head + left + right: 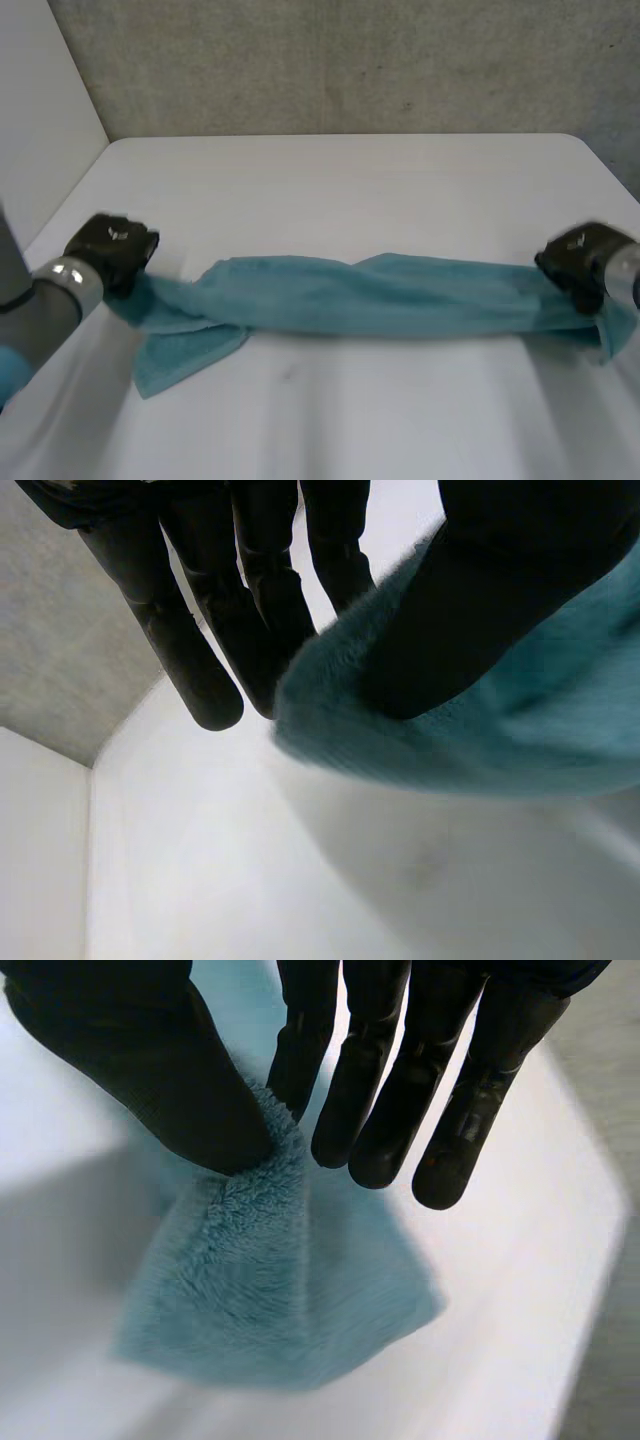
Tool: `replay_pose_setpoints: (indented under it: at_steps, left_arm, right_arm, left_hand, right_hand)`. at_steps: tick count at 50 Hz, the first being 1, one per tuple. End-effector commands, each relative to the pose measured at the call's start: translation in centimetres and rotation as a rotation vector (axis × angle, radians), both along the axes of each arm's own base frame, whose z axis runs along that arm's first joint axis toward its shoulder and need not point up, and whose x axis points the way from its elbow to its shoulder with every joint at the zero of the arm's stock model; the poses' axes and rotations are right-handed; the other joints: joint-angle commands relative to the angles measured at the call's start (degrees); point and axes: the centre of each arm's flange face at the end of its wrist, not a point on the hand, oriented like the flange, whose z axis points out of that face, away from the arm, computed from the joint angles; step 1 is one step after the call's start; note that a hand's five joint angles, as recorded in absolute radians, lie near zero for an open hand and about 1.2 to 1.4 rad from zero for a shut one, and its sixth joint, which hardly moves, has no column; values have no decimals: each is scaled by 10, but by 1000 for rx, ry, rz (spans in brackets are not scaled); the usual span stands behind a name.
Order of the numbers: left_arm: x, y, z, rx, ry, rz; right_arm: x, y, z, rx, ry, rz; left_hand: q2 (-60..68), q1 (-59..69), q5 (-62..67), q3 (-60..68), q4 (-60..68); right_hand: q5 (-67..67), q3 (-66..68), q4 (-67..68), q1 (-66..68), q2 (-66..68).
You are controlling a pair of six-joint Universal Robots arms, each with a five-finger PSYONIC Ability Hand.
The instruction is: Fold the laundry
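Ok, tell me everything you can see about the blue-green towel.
The towel is teal, fluffy terry-like cloth, bunched into a long band stretched over the white table. The left robot hand pinches one end and the right robot hand pinches the other. A loose corner lies flat on the table near the left end.

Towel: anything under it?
Only the white table shows around the towel. The strip beneath the cloth is covered, so nothing there can be confirmed. The left robot hand and right robot hand each pinch one end.
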Motion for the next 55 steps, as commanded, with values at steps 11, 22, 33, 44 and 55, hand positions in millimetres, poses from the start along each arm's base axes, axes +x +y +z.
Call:
replay_pose_setpoints:
  at_steps: [11, 22, 33, 44, 55]
  left_arm:
    - [-9, -64, 275, -1061, 544, 47]
    - [-7, -64, 182, -792, 500, 85]
    - [-6, -29, 49, -401, 405, 97]
    - [6, -9, -4, -230, 362, 127]
    - [12, -11, -3, -235, 365, 148]
  right_arm:
    - [37, -48, 263, -1201, -542, -72]
    - [47, -40, 185, -976, -502, 15]
    - [49, -21, 66, -596, -441, 78]
    - [49, 12, -25, -263, -408, 97]
    - [26, 8, -37, -147, -589, -79]
  left_hand:
    - [113, 148, 146, 116, 115]
    - [113, 148, 146, 116, 115]
    - [113, 148, 146, 116, 115]
    - [113, 148, 146, 116, 115]
    - [113, 148, 146, 116, 115]
  right_hand:
    - [137, 121, 119, 248, 125]
    - [137, 121, 119, 248, 125]
    - [137, 121, 119, 248, 125]
    - [137, 121, 119, 248, 125]
    - [-45, -61, -63, 65, -57]
